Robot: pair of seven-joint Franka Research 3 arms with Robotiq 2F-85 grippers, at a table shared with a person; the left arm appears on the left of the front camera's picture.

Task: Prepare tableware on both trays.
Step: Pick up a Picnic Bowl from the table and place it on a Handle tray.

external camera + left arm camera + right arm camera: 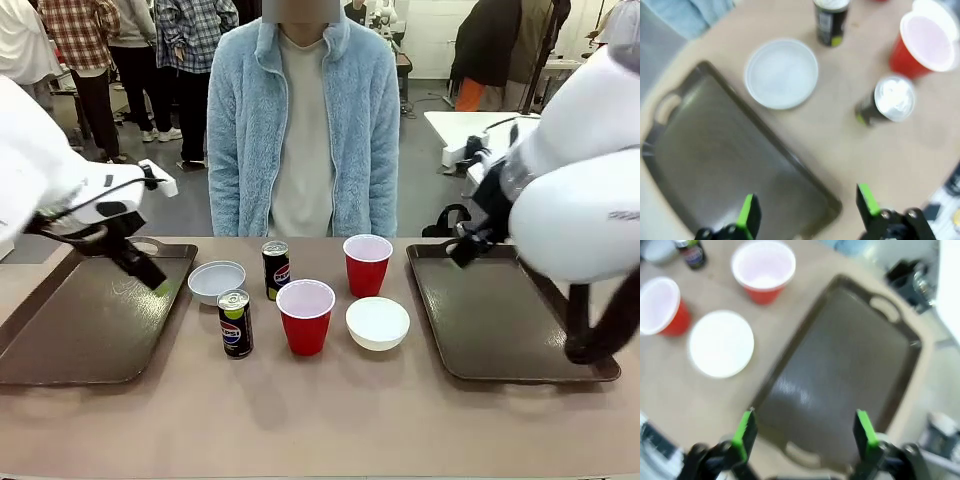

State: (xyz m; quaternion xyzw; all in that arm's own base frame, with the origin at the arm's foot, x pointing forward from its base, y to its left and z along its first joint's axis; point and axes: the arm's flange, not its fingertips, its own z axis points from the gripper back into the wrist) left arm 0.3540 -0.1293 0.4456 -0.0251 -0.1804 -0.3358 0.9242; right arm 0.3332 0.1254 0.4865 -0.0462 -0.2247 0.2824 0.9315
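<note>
Blur makes both wrist views soft, so I cannot read the print on the cans there. Closest to me is the tan table [300,430]. The big white right arm [590,200] covers part of the right side of the right tray [480,320], and the left tray [70,330] is cut off at the picture's left side. Both trays are dark brown and shiny, with raised rims. All six things stand on the table between them. First come the near can [235,323], black with a silver top, the near cup [305,317], red with a pale inside, and the right bowl [377,323], round and white. A bit farther are the left bowl [217,280], just beside the left tray, the far can [275,270] and the far cup [367,264]. The left gripper [807,212] hangs over the left tray's edge, jaws wide apart, holding nothing. The right gripper [802,435] hangs over the right tray, jaws wide too, touching nothing. Behind the table stands a person [303,130] in a fluffy blue jacket, hands hidden by the table edge.
</note>
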